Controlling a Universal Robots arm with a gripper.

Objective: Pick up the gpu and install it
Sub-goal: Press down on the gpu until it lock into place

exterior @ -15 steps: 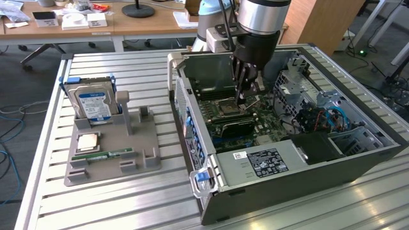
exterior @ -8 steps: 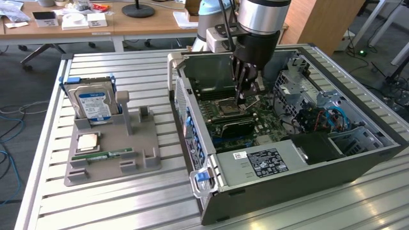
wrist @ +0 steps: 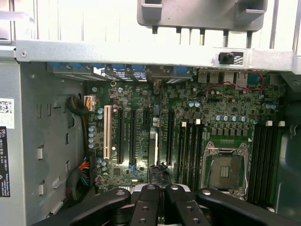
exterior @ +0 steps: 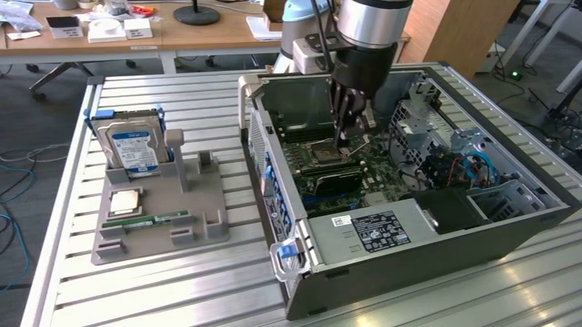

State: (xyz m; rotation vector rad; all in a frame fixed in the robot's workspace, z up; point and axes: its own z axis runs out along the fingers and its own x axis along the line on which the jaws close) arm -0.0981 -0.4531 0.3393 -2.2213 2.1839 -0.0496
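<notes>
Table (exterior: 163,286): a slatted metal bench is seen carrying everything; desks and chairs are seen behind it.
Computer case (exterior: 509,225): laid on its side with the cover off, it is set toward the exterior view's right of the bench.
Arm (exterior: 373,24): it is lowered straight down into the open case.
Motherboard (exterior: 364,170): the green board is bedded flat on the case floor, with its slots and processor socket (wrist: 225,169) left exposed.
Holder (exterior: 182,218): a grey moulded stand is placed on the bench at the exterior view's left, well apart from the case.
Hard drive (exterior: 135,146): the silver unit with a blue-white label is propped upright at the back of the holder.
Gpu (exterior: 334,180): a dark card is seen inside the case, on the motherboard just in front of the memory slots. In the wrist view it is shown as a thin pale edge (wrist: 155,148) among the expansion slots. Whether it is fully seated cannot be told.
Claw (exterior: 353,142): the black fingers are pressed together, tips held low over the motherboard near the socket. The card is not pinched.
Memory stick (exterior: 146,221): the slim green strip is laid flat on the holder.
Processor (exterior: 125,201): a small square chip is rested on the holder, between drive and stick.
</notes>
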